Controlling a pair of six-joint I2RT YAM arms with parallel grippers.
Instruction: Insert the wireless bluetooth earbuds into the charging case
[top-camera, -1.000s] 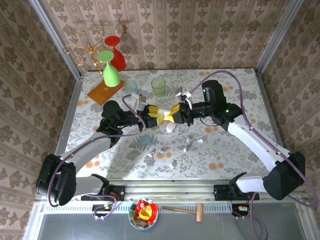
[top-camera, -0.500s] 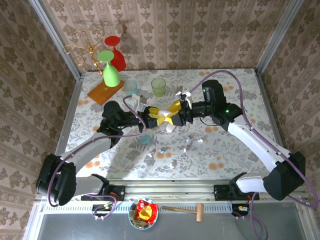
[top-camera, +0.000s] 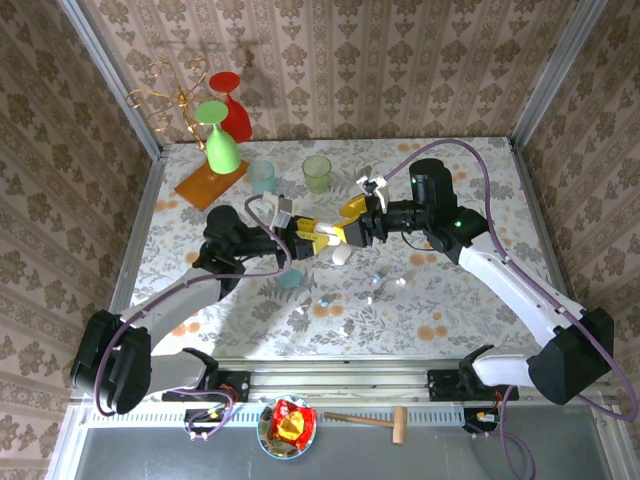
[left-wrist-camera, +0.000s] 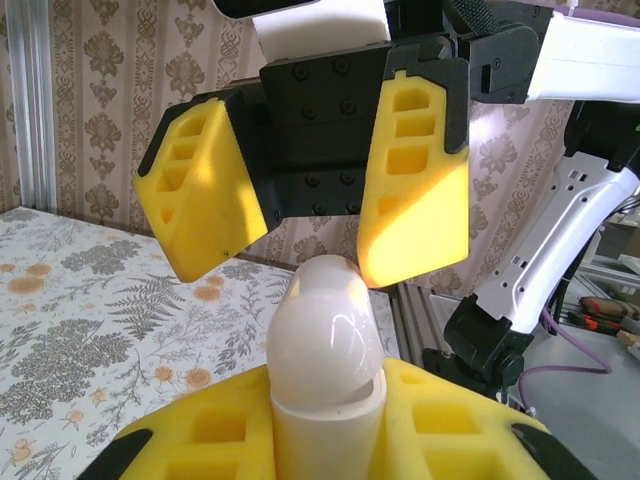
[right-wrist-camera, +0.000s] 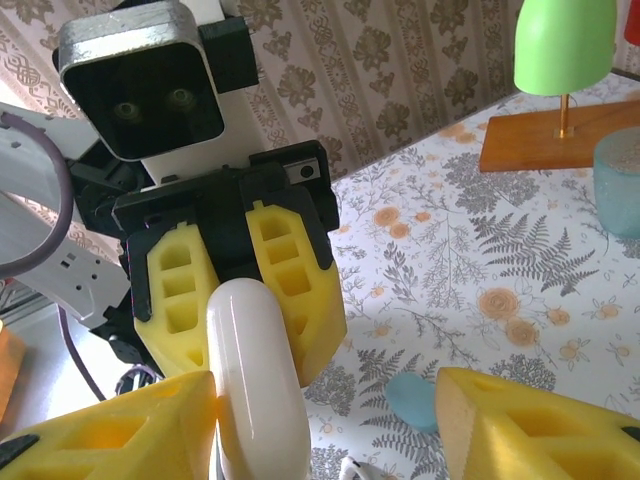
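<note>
From above, the two arms meet over the middle of the tabletop. The left gripper is clenched on the white charging case, and the right gripper faces it with its yellow fingers spread. The earbuds lie loose as tiny white and pale-blue bits on the floral surface, around the middle and on the near-edge side of the grippers. A light-blue case rests on the surface just beneath the left gripper. Toward the far left corner an upturned green goblet stands on a wooden board.

In the left wrist view, the left gripper grips the charging case upright between its yellow pads, the rounded lid hinged slightly ajar. The right gripper hangs right above it, its jaws released and wide, one finger on each side of the case's top and neither pressing on it.

In the right wrist view, the left gripper clamps the charging case from behind. The right gripper is open: its one finger sits against the case's side and the other is well apart. The light-blue case shows on the tabletop in that gap.
</note>
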